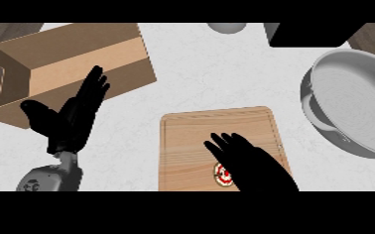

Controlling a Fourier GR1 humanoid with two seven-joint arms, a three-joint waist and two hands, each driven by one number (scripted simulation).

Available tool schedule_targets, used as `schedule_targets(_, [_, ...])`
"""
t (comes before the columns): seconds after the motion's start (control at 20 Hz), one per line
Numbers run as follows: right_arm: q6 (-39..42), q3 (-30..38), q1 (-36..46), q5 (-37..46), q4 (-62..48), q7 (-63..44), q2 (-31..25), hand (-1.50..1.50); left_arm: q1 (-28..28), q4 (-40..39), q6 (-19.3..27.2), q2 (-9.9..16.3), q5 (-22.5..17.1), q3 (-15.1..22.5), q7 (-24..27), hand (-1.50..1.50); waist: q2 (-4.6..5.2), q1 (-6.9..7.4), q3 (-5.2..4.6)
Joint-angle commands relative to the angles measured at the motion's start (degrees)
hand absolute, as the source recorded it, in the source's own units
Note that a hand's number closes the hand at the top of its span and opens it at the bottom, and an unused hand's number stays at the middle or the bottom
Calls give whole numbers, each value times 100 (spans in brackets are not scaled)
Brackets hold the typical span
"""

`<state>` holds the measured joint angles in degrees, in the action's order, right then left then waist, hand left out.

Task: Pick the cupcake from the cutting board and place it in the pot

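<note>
The right hand [253,161], fingers extended and holding nothing, lies over the cutting board [212,129] with the cupcake [222,174] touching its left edge.

My counter [219,74] is showing as pale stone, white with faint grey veining and a smooth matt face. The cutting board [212,129] lying on it is looking like light wood, fine straight grain running lengthwise, with a shallow groove near its edge. Left of the board, the box [81,64] is reading as plain brown cardboard (dull, no sheen). Right of the board, the pot [344,99] is appearing as grey brushed metal with soft highlights on its rim. My hands, the left hand [73,114] and right hand [253,161], are looking matt black.
</note>
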<state>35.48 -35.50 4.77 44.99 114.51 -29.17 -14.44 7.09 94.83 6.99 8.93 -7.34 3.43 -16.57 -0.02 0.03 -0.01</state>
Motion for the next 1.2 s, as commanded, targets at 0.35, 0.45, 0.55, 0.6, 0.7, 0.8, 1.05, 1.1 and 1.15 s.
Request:
schedule_targets(0.35, [-204, -458, 73, 988, -1066, 267, 305, -150, -121, 167, -35, -166, 228, -21, -101, 0, -1, 4, 0])
schedule_targets(0.45, [-361, -190, 285, 1042, -1602, 425, 439, -150, 82, 199, 41, -257, 273, -4, -240, 0, 2, 8, 1])
schedule_targets(0.55, [-227, -621, 29, 1290, -1364, 4, 610, -150, 95, 265, 149, -345, 330, 39, -384, 0, -3, -4, 1])
schedule_targets(0.6, [-109, -615, -92, 1314, -1044, 29, 387, -150, 148, -248, -293, -45, 62, -337, 17, 0, 0, -20, -1])
schedule_targets(0.7, [-127, -309, 219, 1357, -1574, 262, 557, -150, -46, 429, -65, -265, 241, -44, -454, 0, -2, 5, 1])
schedule_targets(0.8, [121, -221, 359, 1331, -1578, 216, 747, -150, -220, 487, -316, -140, 83, -215, -273, 0, -2, 12, 1])
schedule_targets(1.05, [-188, -138, 223, 1510, -2052, 747, 588, -150, 77, 322, -227, -202, 251, -270, -371, 0, -1, 5, 1])
schedule_targets(1.1, [211, -33, 171, 1376, -1438, 511, 616, -150, 265, 221, -106, -252, 349, -254, -462, 0, -3, -7, 1])
schedule_targets(1.15, [-750, -386, -115, 1323, -2041, 1292, 480, 150, -141, 398, -174, -284, 295, -141, -314, 0, -2, 18, 3])
